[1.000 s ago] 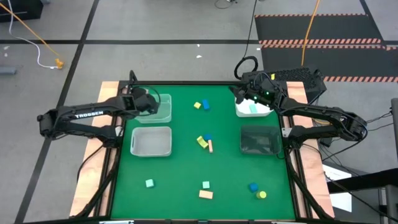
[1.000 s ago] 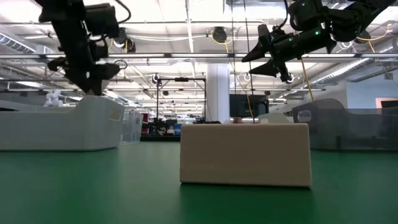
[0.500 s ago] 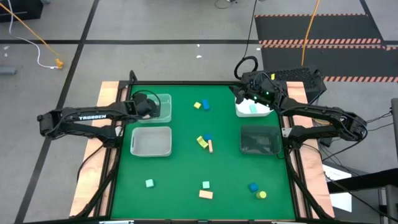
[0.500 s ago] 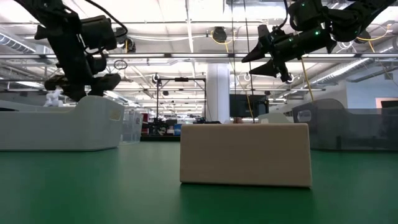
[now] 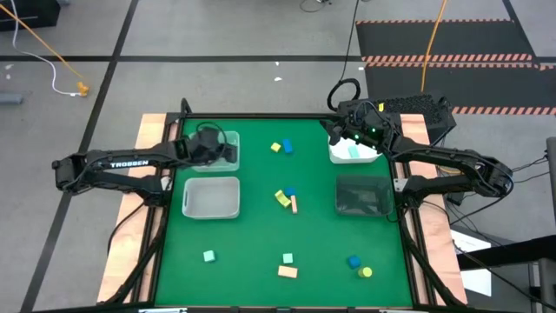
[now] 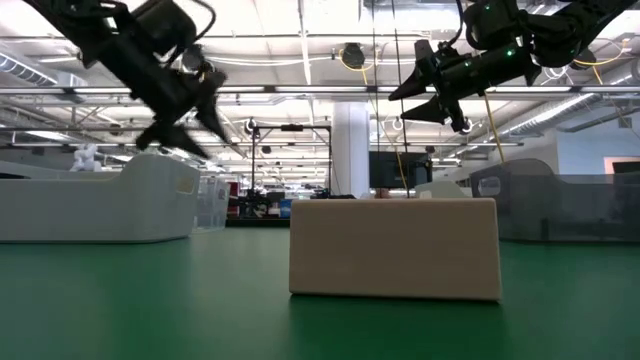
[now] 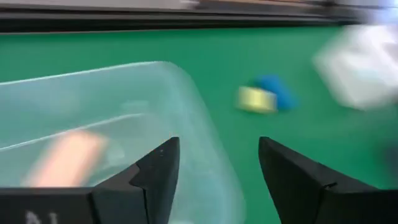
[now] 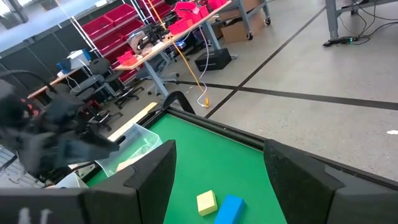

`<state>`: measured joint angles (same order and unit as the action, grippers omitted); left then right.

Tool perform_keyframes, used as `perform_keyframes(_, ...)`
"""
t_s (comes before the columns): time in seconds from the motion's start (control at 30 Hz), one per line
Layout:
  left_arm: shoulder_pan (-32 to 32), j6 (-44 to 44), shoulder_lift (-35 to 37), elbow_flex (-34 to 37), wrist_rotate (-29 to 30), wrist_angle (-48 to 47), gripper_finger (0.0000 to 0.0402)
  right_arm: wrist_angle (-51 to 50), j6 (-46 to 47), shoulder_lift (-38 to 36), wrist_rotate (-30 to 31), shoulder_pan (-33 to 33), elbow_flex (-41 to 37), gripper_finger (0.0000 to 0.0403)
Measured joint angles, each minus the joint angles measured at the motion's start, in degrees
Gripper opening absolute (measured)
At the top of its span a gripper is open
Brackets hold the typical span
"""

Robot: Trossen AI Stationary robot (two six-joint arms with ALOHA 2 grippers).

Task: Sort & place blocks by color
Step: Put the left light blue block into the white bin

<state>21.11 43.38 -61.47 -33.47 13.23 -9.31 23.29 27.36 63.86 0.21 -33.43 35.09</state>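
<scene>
Tan plank (image 5: 294,204) long axis front-to-back; tan block (image 5: 287,272) crosswise.

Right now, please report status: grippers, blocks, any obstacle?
Left gripper open, empty, over the clear bin, tan block inside. Right gripper open, empty, over the white bin. Loose blocks mid-table, nothing in the way.

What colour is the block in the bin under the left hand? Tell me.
Tan wood; the block shows best in the left wrist view.
</scene>
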Motion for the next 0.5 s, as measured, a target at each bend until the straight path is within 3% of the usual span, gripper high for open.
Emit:
perform_keyframes(0.17, -3.9, -13.6, 0.8, 0.0, -15.7, 13.7, 0.0229, 0.0, -0.7, 0.0, 0.0, 0.0, 0.0, 0.0235)
perform_keyframes(0.27, -7.4, -16.9, 2.4, 0.0, -20.4, 14.7, 0.0230, -0.1, -1.2, 0.0, 0.0, 0.0, 0.0, 0.0235)
perform_keyframes(0.5, -19.4, -11.2, 8.4, -2.1, -21.2, -2.6, 0.0230, -3.5, -2.7, 0.0, -0.2, 0.0, 0.0, 0.0235)
